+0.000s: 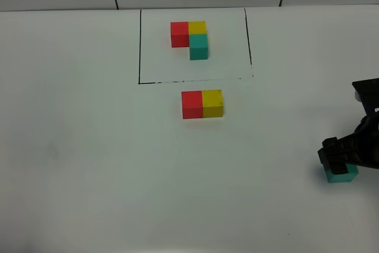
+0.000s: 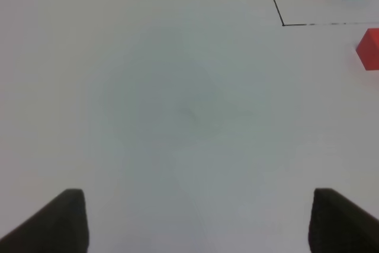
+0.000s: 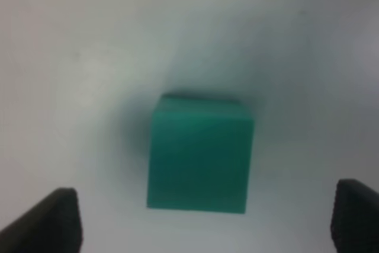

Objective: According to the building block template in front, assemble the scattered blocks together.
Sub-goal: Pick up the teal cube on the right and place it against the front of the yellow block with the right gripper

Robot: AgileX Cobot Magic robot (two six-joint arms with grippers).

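The teal cube sits between the right fingers, spread wide, untouched.

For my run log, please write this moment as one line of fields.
right gripper: open, over teal cube | left gripper: open, empty | red cube, yellow cube: touching, outside template

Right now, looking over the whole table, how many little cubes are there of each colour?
Red: 2, framed red cube and loose red cube
Yellow: 2, framed yellow cube and loose yellow cube
Teal: 2, framed teal cube and loose teal cube
Total: 6
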